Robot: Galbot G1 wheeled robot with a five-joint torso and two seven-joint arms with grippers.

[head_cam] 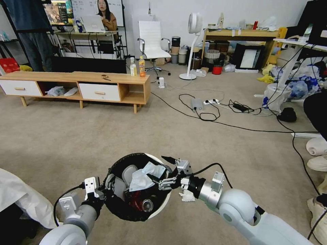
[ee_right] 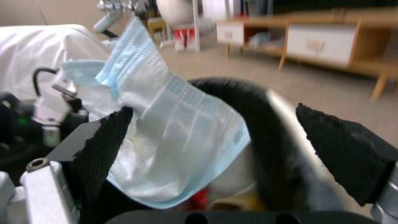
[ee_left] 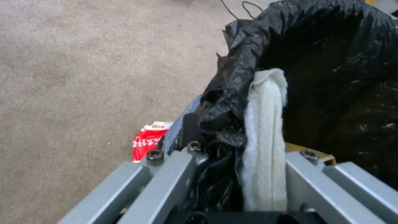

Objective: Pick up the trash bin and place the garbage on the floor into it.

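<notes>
The left gripper [head_cam: 102, 190] is clamped on the trash bin [head_cam: 160, 207] rim, the right gripper [head_cam: 167, 172] is spread open above it, releasing a blue mask [head_cam: 143, 175], while a red wrapper [ee_left: 146, 140] remains on the floor [head_cam: 85, 136].

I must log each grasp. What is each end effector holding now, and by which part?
The left end effector grips the trash bin by its bag-covered rim. The right end effector is open above the bin, holding nothing; a light blue face mask hangs against one finger.
</notes>
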